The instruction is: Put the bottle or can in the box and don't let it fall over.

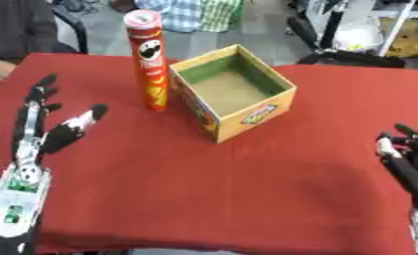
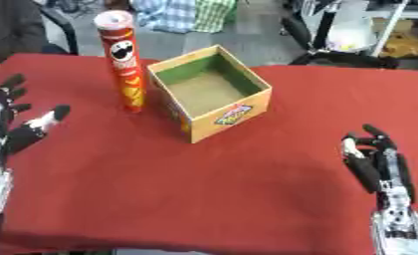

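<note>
A tall red crisps can [image 1: 151, 62] stands upright on the red table [image 1: 221, 189], just left of an open cardboard box [image 1: 233, 91] with a green lining and nothing inside. My left hand [image 1: 40, 127] moves open above the table's left side, fingers straight and thumb spread, well apart from the can. At the lower right, my right hand [image 2: 378, 167] hovers half-open with fingers curled, far from the box.
A person's dark sleeve [image 1: 17, 30] shows at the far left edge, beyond the table. Chairs and frames [image 1: 343, 40] stand behind the far edge. Broad red tabletop lies between my hands and in front of the box.
</note>
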`<state>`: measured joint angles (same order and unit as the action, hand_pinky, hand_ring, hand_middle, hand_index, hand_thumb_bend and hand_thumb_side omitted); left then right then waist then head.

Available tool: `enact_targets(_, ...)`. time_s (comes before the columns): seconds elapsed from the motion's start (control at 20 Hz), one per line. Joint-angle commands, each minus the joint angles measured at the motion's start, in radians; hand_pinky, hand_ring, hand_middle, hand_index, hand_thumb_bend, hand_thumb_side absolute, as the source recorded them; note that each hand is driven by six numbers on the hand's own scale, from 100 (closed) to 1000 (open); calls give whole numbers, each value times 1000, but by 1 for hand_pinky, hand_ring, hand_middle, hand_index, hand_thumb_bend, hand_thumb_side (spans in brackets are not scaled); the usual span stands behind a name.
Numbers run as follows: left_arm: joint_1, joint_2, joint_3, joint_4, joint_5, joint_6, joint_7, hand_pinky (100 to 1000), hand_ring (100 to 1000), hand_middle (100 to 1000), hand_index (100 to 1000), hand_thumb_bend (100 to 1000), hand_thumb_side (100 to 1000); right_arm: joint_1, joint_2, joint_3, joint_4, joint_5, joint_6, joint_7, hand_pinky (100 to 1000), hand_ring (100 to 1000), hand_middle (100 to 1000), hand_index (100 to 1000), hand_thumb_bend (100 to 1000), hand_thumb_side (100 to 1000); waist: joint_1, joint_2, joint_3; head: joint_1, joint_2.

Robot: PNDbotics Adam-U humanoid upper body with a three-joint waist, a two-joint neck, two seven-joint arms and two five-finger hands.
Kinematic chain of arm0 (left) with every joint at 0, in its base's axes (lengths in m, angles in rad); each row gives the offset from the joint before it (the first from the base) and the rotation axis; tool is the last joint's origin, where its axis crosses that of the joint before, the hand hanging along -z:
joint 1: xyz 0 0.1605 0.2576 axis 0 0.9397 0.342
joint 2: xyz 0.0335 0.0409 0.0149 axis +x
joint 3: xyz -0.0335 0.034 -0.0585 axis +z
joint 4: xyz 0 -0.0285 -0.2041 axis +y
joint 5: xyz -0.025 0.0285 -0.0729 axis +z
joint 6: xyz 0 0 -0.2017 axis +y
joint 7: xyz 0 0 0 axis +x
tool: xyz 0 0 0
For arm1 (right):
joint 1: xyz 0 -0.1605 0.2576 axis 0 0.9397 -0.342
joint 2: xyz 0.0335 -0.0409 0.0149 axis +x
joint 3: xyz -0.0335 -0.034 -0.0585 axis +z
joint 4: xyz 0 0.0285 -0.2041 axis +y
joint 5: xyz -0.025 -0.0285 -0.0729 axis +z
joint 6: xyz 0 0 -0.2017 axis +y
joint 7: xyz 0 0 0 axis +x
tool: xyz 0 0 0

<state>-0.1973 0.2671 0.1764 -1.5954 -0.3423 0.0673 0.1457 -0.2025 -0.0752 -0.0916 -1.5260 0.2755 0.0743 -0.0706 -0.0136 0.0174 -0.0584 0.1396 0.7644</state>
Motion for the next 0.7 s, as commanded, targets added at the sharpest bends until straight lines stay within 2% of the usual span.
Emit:
enact_targets(0.05, -63, 38, -15, 73, -20, 19, 32, 824, 916, 904, 939, 946, 555, -10, -18, 1, -14, -6, -1, 0, 687, 615, 639, 903, 100, 497, 8, -19, -2, 5, 6)
enact_targets(0.25, -167, 36, -35, 201, 33, 7, 41, 824, 916, 905, 939, 950, 602, -8, -17, 3, -11, -6, -1, 1, 687, 615, 639, 903, 100, 495, 5, -22, -9, 9, 6)
enact_targets(0.55, -334, 38, -45, 401, 71, -28, 60, 823, 915, 901, 936, 946, 617, -8, -13, 9, -10, -6, -2, 6, 687, 615, 639, 903, 100, 494, 0, -25, -25, 21, 6)
enact_targets(0.7, -360, 39, -47, 447, 73, -48, 73, 823, 915, 901, 936, 946, 617, -9, -12, 10, -9, -6, -2, 7, 687, 615, 639, 903, 100, 494, -1, -25, -28, 22, 6)
